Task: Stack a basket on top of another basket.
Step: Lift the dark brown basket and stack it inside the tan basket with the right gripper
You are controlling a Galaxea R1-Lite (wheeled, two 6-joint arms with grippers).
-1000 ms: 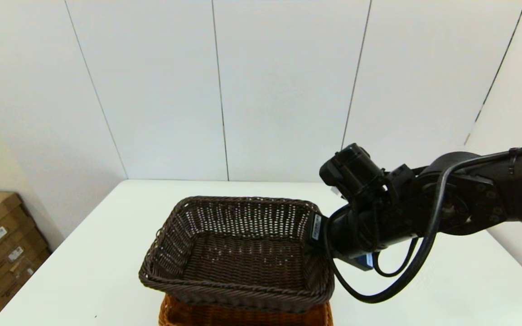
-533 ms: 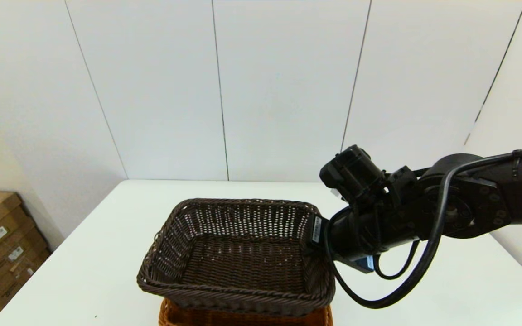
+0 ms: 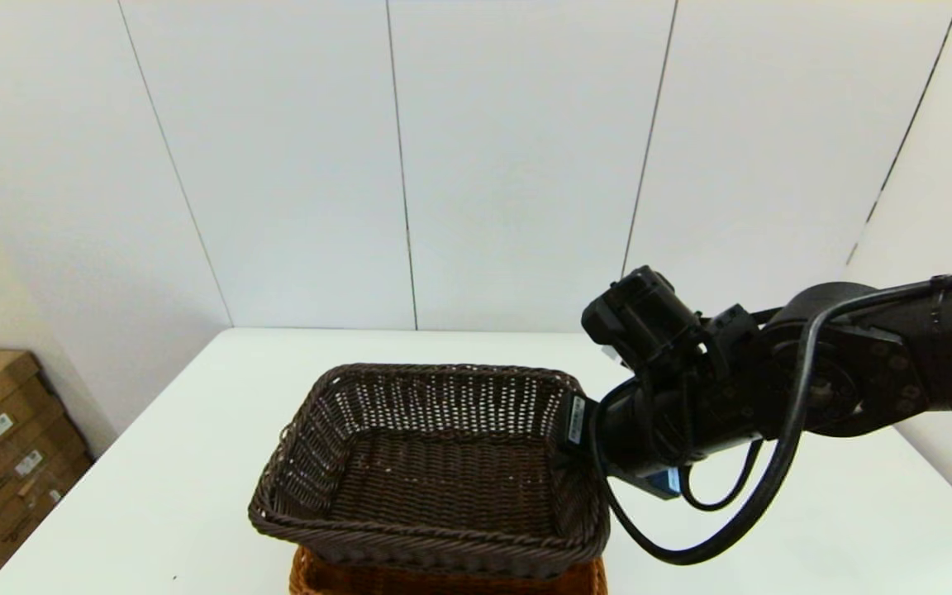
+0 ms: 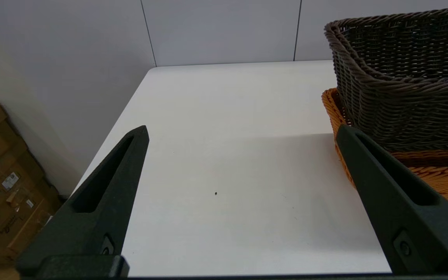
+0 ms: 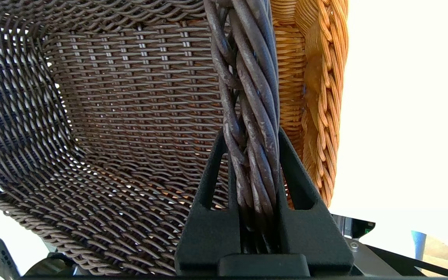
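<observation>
Clamping dark basket [image 3: 435, 463] rim: right pincer [image 5: 252, 163] | white table [image 3: 815, 512] | left pincer [image 4: 243, 136] agape, empty

White table [image 3: 154, 496] vs white panelled wall [image 3: 517, 157]; cardboard boxes [image 3: 5, 446] on floor at left, prob. stacked.

right gripper [image 5: 252, 144] — clamped on rim | left gripper [image 4: 243, 134] — fingers spread, idle

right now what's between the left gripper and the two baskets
Only bare white table, seen in the left wrist view. The open left gripper hovers over it, apart from the dark basket sitting in the orange basket. The right gripper grips the dark rim.
</observation>
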